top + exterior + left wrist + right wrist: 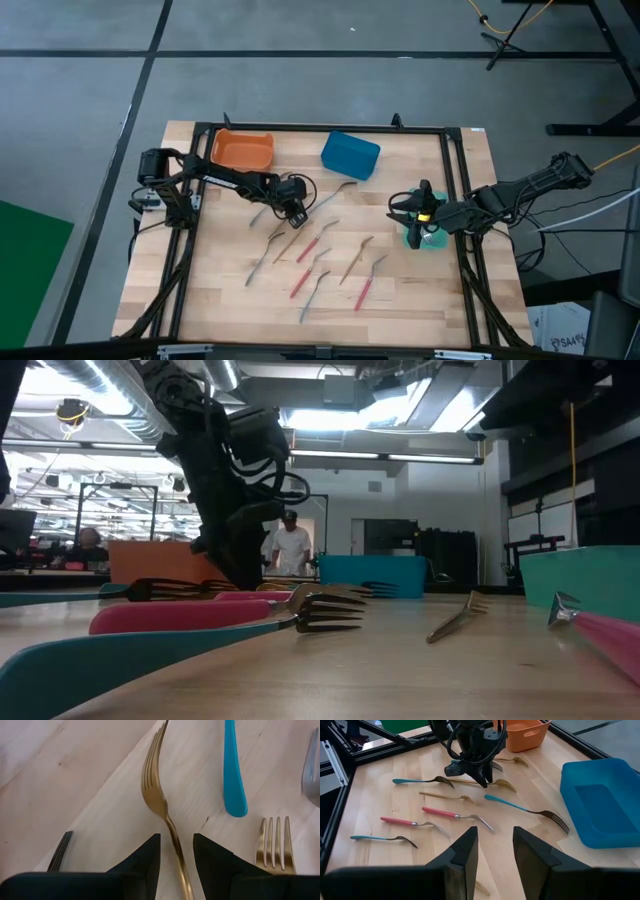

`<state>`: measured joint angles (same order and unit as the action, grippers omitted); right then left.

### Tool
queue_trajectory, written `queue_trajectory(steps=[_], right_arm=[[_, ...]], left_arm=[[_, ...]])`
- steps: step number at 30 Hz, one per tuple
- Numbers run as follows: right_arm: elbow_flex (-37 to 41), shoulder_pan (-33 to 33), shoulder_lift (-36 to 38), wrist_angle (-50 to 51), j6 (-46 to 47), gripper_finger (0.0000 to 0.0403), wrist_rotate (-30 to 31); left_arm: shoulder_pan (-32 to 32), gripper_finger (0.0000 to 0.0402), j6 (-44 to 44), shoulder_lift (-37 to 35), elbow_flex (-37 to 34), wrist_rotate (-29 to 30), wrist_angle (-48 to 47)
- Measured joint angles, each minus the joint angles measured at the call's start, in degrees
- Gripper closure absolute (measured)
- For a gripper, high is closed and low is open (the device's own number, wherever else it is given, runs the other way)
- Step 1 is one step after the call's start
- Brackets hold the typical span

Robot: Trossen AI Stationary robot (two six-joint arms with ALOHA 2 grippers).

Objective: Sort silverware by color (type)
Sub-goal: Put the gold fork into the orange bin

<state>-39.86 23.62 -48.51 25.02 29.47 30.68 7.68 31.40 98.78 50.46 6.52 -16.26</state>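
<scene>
Right under your left wrist cam, the left gripper (pixel 176 851) was open, its fingers straddling the gold fork (pixel 159 795) lying flat on the table (pixel 75 795) by the orange bin (pixel 242 150), looks lined up for a pinch. Your right gripper (pixel 495 851) waited open above the green bin (pixel 428 240).

The left tool (pixel 296 213) stands low over a gold fork (pixel 161 800), one finger on either side of the handle with bare surface (pixel 420 290) showing in both gaps. Close beside lie a blue-handled fork (pixel 232 770) and a second gold fork (pixel 274 842), crowding that side. The orange bin (pixel 242 150) and blue bin (pixel 350 155) wall the far edge.
</scene>
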Motion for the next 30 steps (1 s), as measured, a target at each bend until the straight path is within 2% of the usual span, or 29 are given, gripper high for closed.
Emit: queue_trajectory(steps=[21,30], right_arm=[[0.01,0.0,0.0,-0.09,0.0,0.029,-0.03],[0.02,0.0,0.0,-0.07,0.0,0.029,-0.04]], left_arm=[[-0.31,0.0292,-0.04,1.92,0.13,1.53,0.4],[-0.27,0.0329,0.02,1.99,0.07,1.92,0.44]])
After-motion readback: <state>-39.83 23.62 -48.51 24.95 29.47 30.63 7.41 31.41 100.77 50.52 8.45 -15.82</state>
